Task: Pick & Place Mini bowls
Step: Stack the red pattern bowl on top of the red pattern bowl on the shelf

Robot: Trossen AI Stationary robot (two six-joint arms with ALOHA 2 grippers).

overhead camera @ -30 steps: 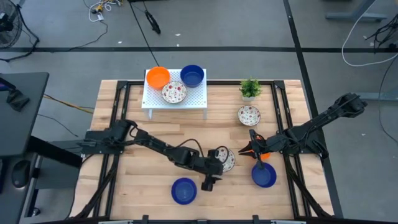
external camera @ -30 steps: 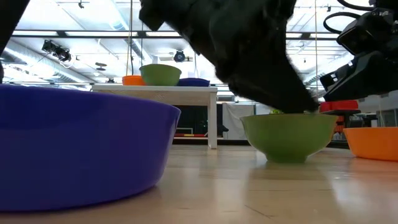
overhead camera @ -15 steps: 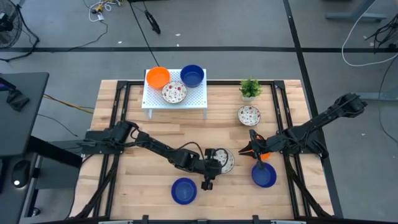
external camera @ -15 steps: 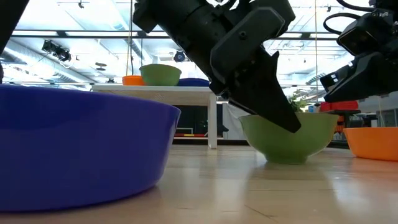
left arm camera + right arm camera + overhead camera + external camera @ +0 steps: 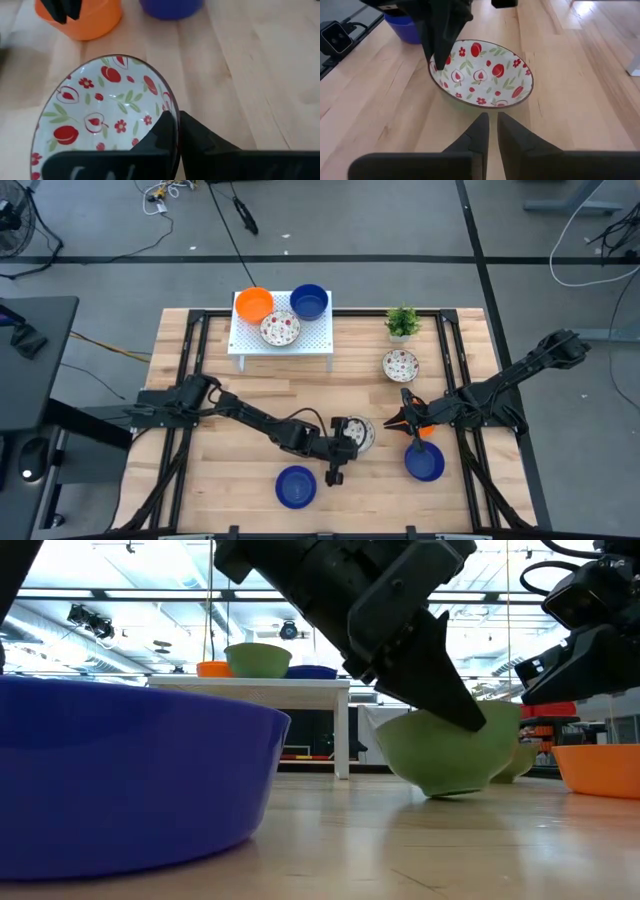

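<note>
Near the table's middle, my left gripper (image 5: 175,131) pinches the thin rim of the patterned bowl (image 5: 100,107), which looks light, stiff, slippery and already tilts.

Red-patterned mini bowl (image 5: 105,110) tilted at table centre, rim pinched; others scattered.
</note>
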